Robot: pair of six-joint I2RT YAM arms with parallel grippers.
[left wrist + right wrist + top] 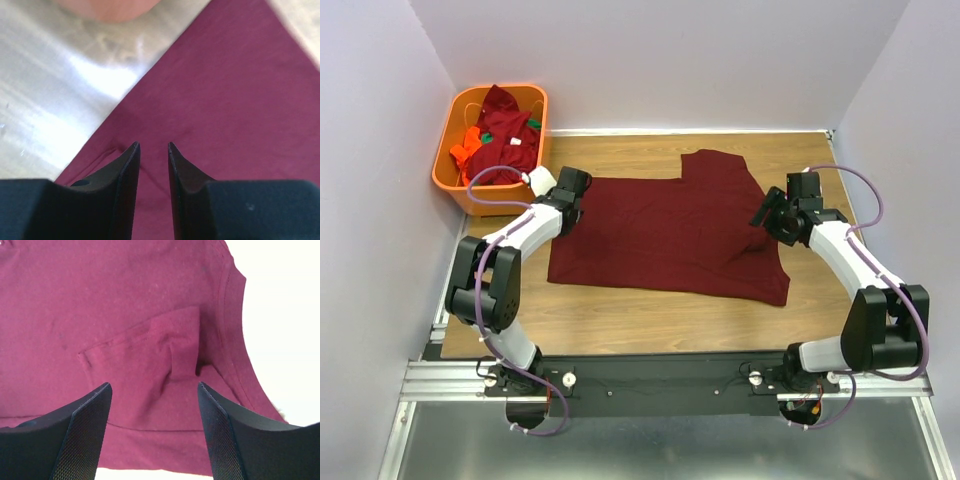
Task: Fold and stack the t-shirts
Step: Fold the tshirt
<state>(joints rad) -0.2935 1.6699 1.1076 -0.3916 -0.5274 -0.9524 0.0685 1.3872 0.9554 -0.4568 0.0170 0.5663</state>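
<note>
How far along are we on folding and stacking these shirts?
Done: one maroon t-shirt lies spread on the table; no folded stack visible. In hand: left gripper and right gripper hover at its opposite side edges, the left nearly closed and empty, the right open. Left: folding it, then the heaped shirts in the orange basket.

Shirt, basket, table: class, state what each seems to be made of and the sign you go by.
Shirt: soft cloth, probably cotton, matte maroon; it wrinkles, and stitched hems show in the right wrist view. Basket: likely moulded plastic; smooth, bright orange rim with slight gloss. Table: wood or wood-look laminate; pale grain lines, light sheen.
</note>
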